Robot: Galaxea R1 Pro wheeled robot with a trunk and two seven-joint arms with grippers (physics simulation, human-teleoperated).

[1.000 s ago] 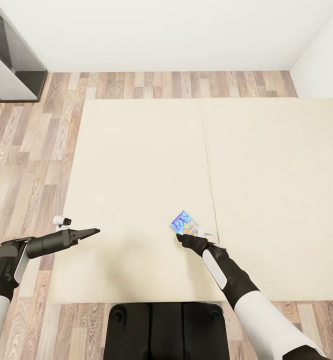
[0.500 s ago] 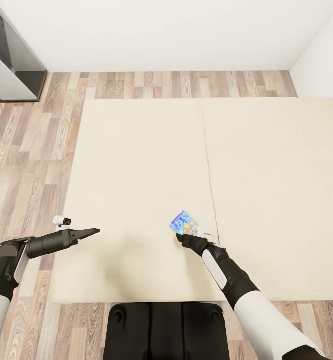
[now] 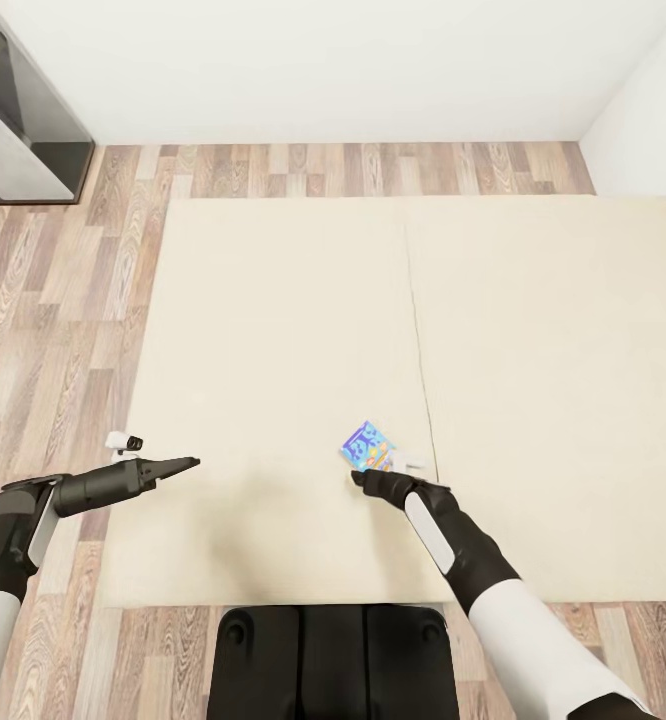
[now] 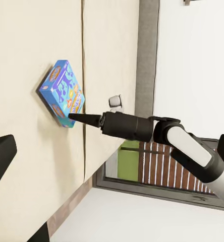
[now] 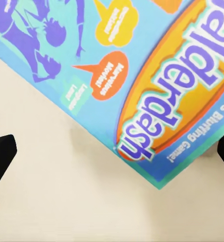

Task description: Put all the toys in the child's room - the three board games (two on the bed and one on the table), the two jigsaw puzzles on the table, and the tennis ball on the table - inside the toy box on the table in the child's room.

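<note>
Jaws spread, the right gripper (image 3: 361, 476) reaches just short of the blue board game (image 3: 367, 446), which lies flat on the beige bed (image 3: 273, 330), apparently lined up to straddle the box's near edge. The left gripper (image 3: 188, 462), its jaws spread open and empty, hovers well apart over the mattress's left side.

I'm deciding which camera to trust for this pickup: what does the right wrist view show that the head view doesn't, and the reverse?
Right wrist view: the print on the blue board game, lettering reading "Balderdash" and speech bubbles, and dark fingertips at either side of the box.

Head view: the layout, with the left gripper apart over the bed's edge, the wood floor and the right gripper at the box's near corner.

Both: the same box lying flat on the beige mattress.
</note>
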